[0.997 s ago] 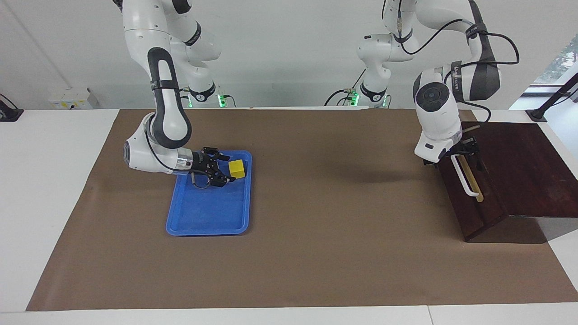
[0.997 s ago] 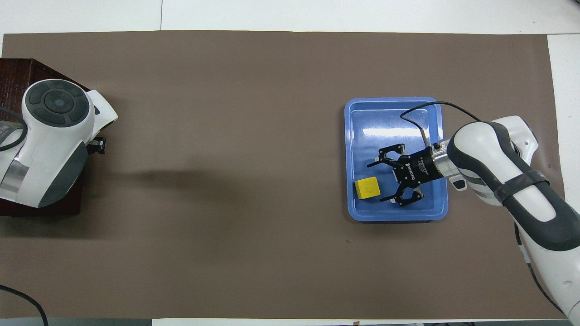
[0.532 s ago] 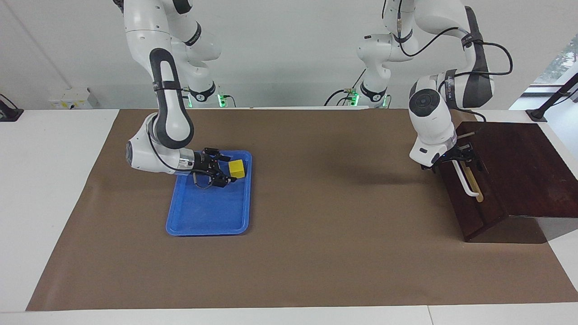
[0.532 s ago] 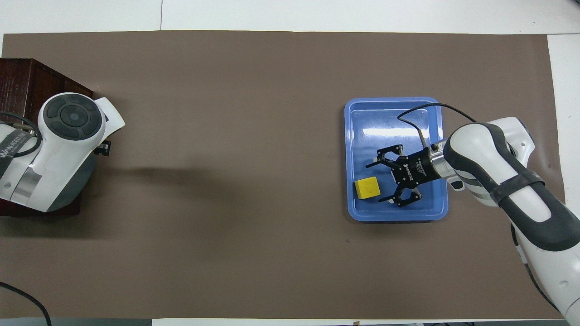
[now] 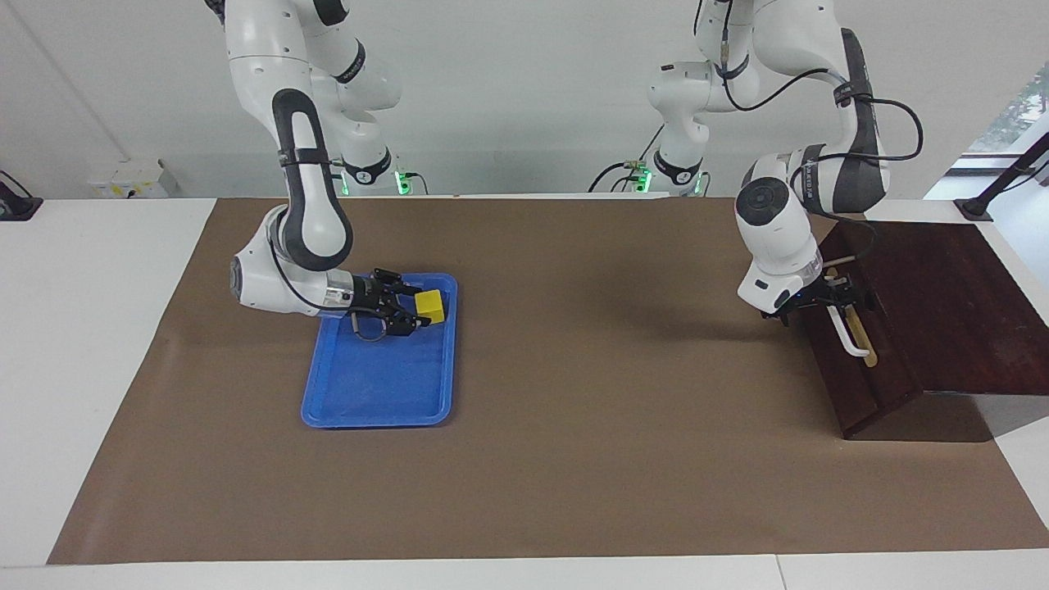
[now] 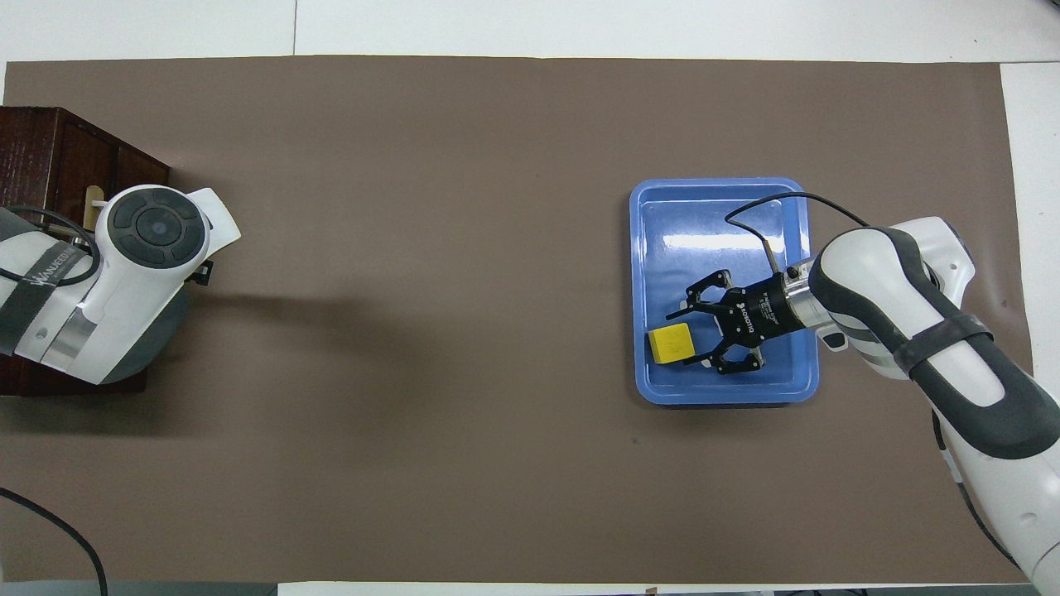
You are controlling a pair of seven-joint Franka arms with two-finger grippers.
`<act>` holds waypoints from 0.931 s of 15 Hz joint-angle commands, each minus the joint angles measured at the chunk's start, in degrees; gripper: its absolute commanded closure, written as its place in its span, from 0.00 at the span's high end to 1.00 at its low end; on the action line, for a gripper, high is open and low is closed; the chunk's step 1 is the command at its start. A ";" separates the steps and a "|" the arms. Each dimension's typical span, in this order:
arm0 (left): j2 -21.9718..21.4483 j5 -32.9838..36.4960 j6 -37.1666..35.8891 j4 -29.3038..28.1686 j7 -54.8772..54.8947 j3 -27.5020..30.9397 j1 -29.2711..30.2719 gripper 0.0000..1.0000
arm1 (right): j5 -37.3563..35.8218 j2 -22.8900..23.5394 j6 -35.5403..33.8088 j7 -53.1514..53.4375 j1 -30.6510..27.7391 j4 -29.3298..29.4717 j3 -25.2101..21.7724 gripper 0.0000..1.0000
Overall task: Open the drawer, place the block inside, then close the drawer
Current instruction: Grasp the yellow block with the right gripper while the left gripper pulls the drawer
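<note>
The drawer (image 5: 860,344), at the table's left-arm end, appears shut with the left gripper (image 5: 836,292) at its handle (image 5: 848,332), fingers unreadable, while the right gripper (image 5: 412,311) closes around the block (image 5: 429,305) in the tray's (image 5: 369,393) robot-side corner; opening, insertion and closing remain.

Readable text, two spots only.

Right gripper (image 6: 681,337): white lettering "ROBOTIQ" on its black body, seen in the overhead view; smaller print beside it is not legible.

Strap (image 6: 43,269) on the left arm, overhead view: white lettering, roughly "WANJEED" or similar; exact letters uncertain. The same kind of strap (image 5: 814,171) in the facing view carries white print too small to read.

No numbers, labels or signs legible elsewhere.
</note>
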 commanded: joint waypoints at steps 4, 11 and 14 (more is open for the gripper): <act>1.31 2.04 3.31 -0.57 -0.85 0.08 1.20 1.00 | 1.54 -0.12 1.16 3.94 -0.07 1.62 0.12 0.00; 2.02 2.13 5.07 -0.83 -0.59 -0.01 1.64 1.00 | 0.75 -0.99 -4.01 18.16 -0.07 12.59 0.38 0.00; 2.28 2.04 5.24 -0.57 -0.41 -0.10 0.94 1.00 | 0.49 -3.53 -7.88 24.50 0.63 17.70 0.30 0.00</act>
